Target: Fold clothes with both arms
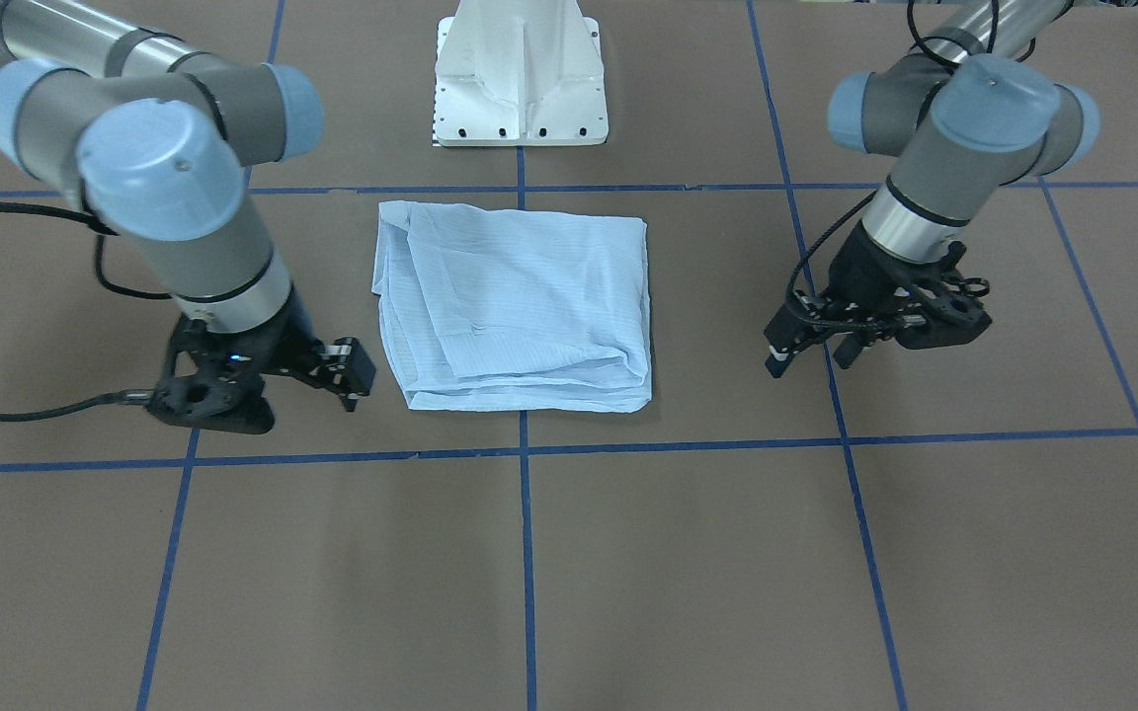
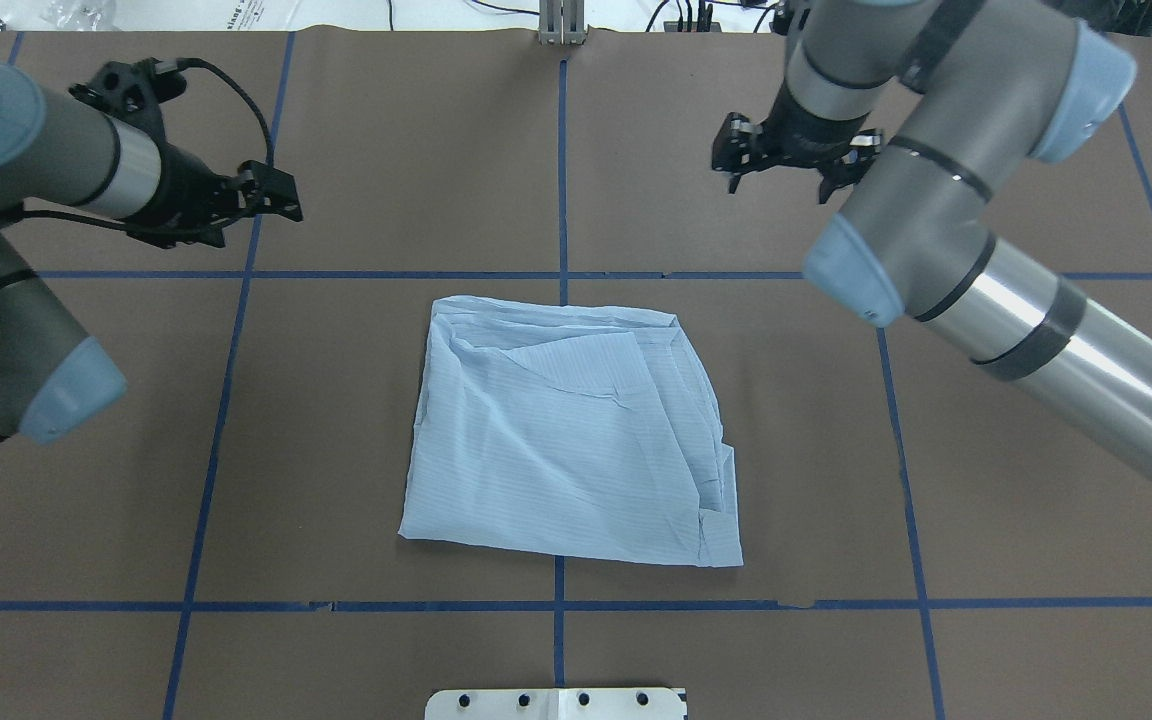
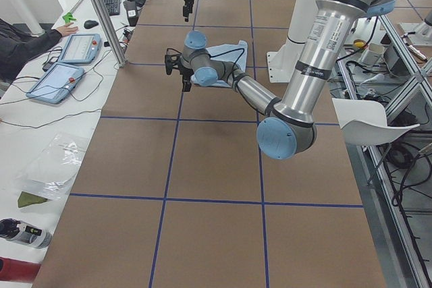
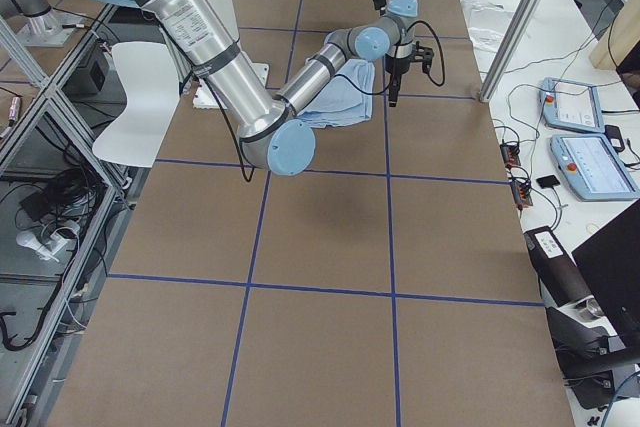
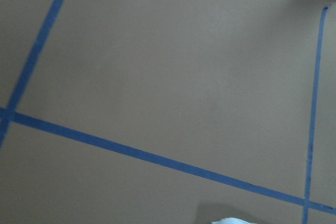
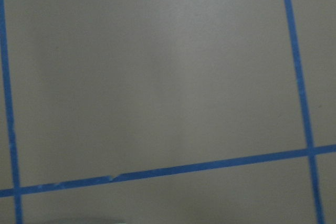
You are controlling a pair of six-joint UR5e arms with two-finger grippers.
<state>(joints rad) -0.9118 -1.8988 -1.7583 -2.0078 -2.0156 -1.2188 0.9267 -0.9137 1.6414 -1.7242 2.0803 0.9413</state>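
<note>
One folded shirt lies flat. Left gripper and right gripper flank the shirt, clear of it, jaws apart, empty.

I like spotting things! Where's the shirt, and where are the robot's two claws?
shirt (image 2: 566, 440), overhead view, middle of the folded cloth.
left gripper (image 1: 811, 360), front-facing view, between its fingertips.
right gripper (image 2: 778, 185), overhead view, between its fingertips.

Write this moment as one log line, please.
blue shirt: folded, flat on table | left hand: open, empty, clear of shirt | right hand: open, empty, clear of shirt
</note>
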